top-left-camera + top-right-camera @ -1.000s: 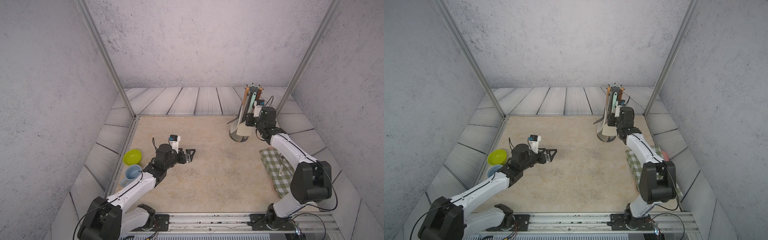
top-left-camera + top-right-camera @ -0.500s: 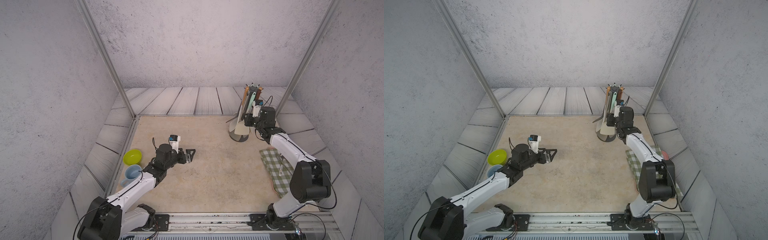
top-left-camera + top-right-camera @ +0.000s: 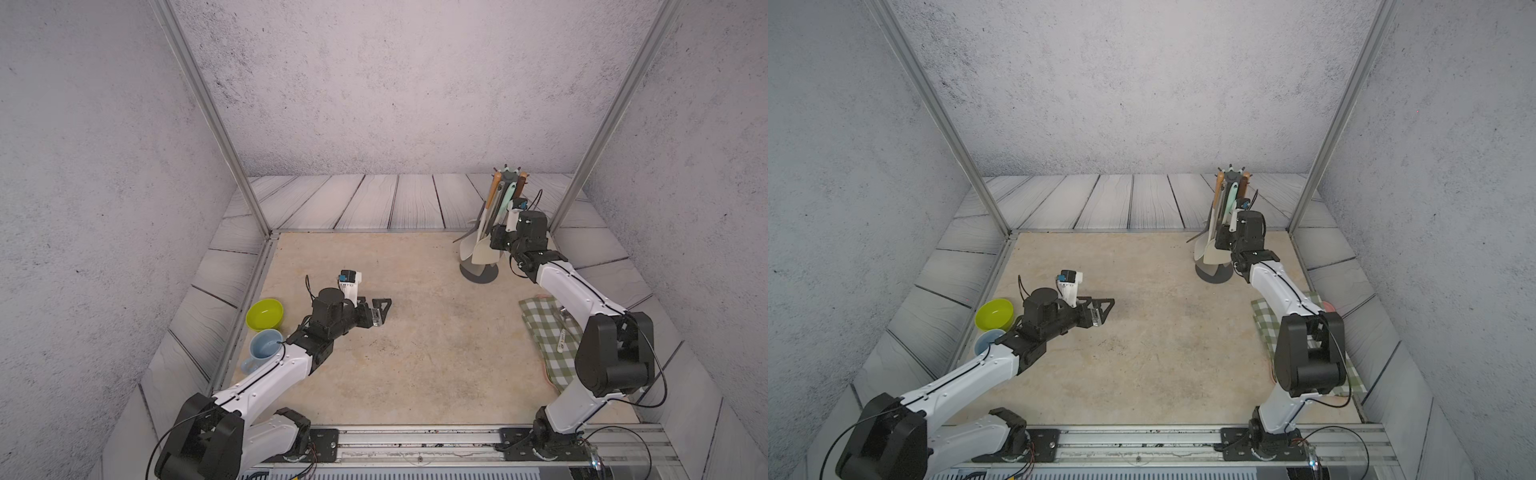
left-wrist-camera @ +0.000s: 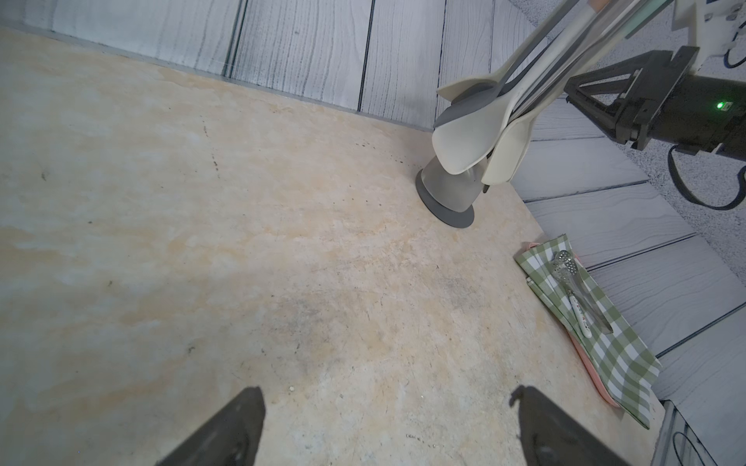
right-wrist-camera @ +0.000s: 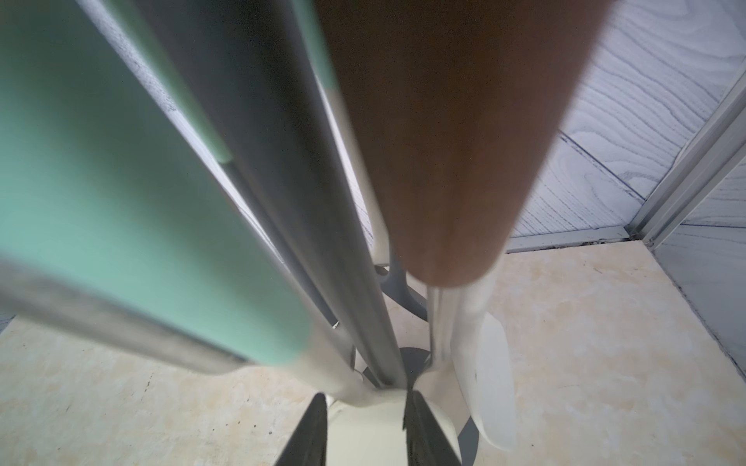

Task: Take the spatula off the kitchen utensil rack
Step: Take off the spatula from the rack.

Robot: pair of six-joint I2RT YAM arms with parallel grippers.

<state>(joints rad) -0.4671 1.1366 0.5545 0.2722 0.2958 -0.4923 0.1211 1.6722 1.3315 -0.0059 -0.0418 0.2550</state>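
The right gripper (image 3: 495, 240) is part open at the cream spatula (image 5: 365, 437), whose broad head fills the gap between its two fingers (image 5: 313, 427). This is low on the kitchen utensil rack (image 3: 479, 275), which stands directly in front of the gripper. The spatula's shaft runs up toward the rack's crown of hooks, alongside a mint-green handle (image 5: 121, 181), a wooden handle (image 5: 444, 141) and the grey pole (image 5: 306, 210). The left gripper (image 3: 380, 309) is spread wide and holds nothing above the table (image 3: 415, 353), with the rack well beyond its fingertips.
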